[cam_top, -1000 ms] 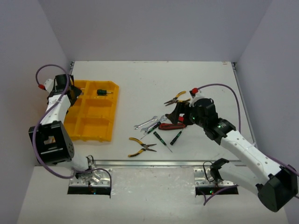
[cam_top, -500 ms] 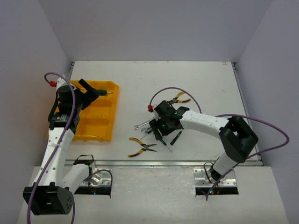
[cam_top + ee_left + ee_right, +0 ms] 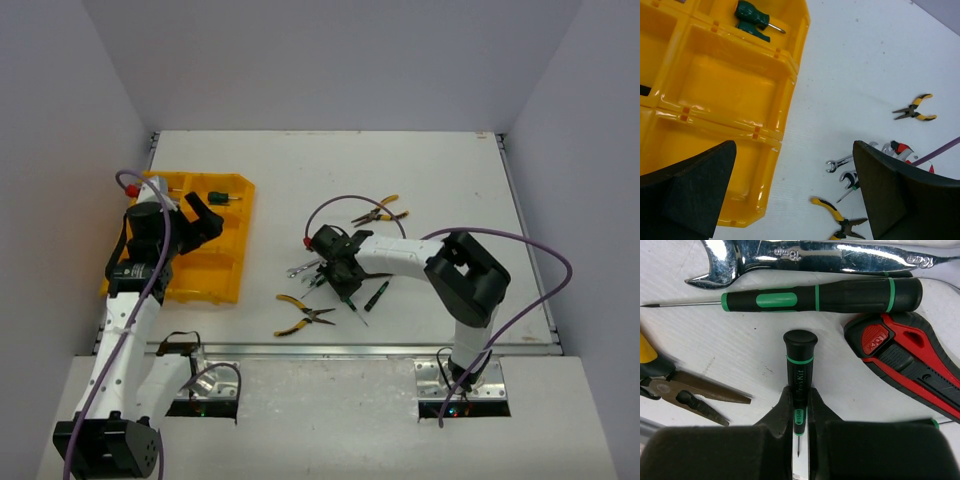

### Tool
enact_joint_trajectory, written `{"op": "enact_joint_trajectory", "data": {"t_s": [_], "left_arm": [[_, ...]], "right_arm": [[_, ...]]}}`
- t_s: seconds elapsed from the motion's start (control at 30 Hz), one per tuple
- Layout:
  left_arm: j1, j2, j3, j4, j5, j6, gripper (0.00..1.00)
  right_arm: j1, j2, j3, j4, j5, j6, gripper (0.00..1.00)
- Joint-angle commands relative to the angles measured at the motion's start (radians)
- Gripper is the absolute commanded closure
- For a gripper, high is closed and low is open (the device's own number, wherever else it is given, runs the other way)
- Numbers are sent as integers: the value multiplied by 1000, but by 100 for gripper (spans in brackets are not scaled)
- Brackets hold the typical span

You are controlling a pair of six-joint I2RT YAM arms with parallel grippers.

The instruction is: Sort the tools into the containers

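My right gripper (image 3: 799, 410) is shut on a small black screwdriver with green rings (image 3: 799, 371), low over the tool pile (image 3: 338, 268). Around it lie a longer black-green screwdriver (image 3: 815, 297), a silver wrench (image 3: 815, 255), a red-black utility knife and yellow-black pliers (image 3: 685, 390). My left gripper (image 3: 795, 195) hangs open and holds nothing, above the right edge of the yellow tray (image 3: 785, 95), also in the top view (image 3: 205, 215). A green-handled screwdriver (image 3: 752, 17) lies in a far compartment of the tray (image 3: 225, 270).
Yellow-black pliers (image 3: 380, 211) lie behind the pile, and another pair (image 3: 300, 316) lies near the front edge. A wrench (image 3: 303, 268) sits left of the pile and a black-green screwdriver (image 3: 377, 295) right of it. Grey walls enclose the table.
My right gripper has swung left over the pile, come down and shut on the small screwdriver. My left arm has shifted from the tray's far left corner to over the tray's right side, its jaws open.
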Motion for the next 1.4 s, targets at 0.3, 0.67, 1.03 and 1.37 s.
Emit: {"op": "enact_joint_trajectory", "data": {"t_s": [0.3,0.67,1.03,1.37], "left_arm": [[-110,16,-233,674,621,-340,0],[-456,10,-309,1070,490,-391,22],[-484,83,-320,1127,514,-409,60],[-492,88,-302,1129,525,-422,76]], "right_arm": [[4,-401,-54,192,-221,31,100],[-70,-514,-120,592,-705,215,100],[-85,-532,-104,627,-700,255,100],[-111,-537,-103,627,-638,257,100]]}}
